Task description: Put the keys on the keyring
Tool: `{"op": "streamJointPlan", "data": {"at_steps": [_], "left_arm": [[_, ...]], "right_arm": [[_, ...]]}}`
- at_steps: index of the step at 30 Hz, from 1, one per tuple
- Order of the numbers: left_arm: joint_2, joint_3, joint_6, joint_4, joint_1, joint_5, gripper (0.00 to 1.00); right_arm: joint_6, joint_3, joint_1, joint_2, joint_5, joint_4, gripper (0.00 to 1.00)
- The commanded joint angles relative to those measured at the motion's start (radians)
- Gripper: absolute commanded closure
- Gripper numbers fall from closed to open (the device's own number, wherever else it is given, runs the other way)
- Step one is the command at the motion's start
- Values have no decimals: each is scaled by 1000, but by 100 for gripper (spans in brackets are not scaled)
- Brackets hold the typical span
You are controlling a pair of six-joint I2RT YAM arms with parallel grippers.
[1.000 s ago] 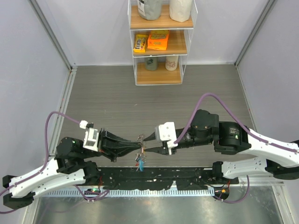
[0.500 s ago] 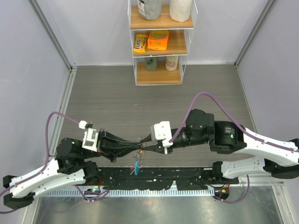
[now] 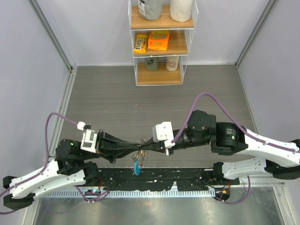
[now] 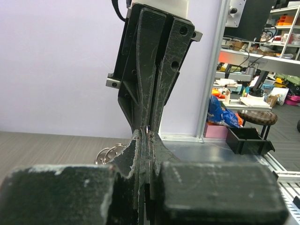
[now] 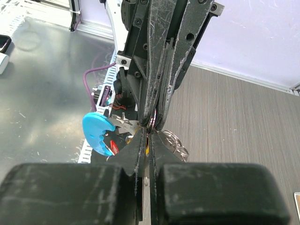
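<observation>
My left gripper (image 3: 137,150) and right gripper (image 3: 146,147) meet tip to tip above the table's near edge. The keyring shows as silvery wire loops beside the left fingertips (image 4: 108,153) and behind the right fingertips (image 5: 177,142). Its blue crescent tag (image 3: 136,167) hangs below the tips and also shows in the right wrist view (image 5: 97,132). My left gripper (image 4: 146,139) is shut on the keyring. My right gripper (image 5: 150,138) is shut on a thin key with a yellow sliver (image 5: 148,151) between its jaws. A small red piece (image 5: 113,146) hangs by the tag.
A white-framed shelf unit (image 3: 160,43) with snack boxes and jars stands at the back of the grey table. A black rail (image 3: 187,177) runs along the near edge under the arms. Grey walls close both sides.
The right arm has moved left and pressed in toward the left gripper. The meeting point and the blue tag have shifted a little left and down.
</observation>
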Motion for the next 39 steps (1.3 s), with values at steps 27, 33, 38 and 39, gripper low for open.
{"op": "streamJointPlan", "data": {"at_steps": [27, 33, 38, 39], "left_arm": [[81, 321, 12, -620, -4, 187, 44], [118, 370, 10, -704, -2, 189, 44], [129, 392, 15, -786, -4, 164, 46], [132, 395, 15, -801, -4, 158, 47]], "right_arm": [[143, 91, 3, 35, -158, -211, 94], [186, 174, 3, 101, -147, -285, 94], [206, 210, 3, 144, -114, -328, 94], [212, 214, 3, 152, -109, -332, 94]]}}
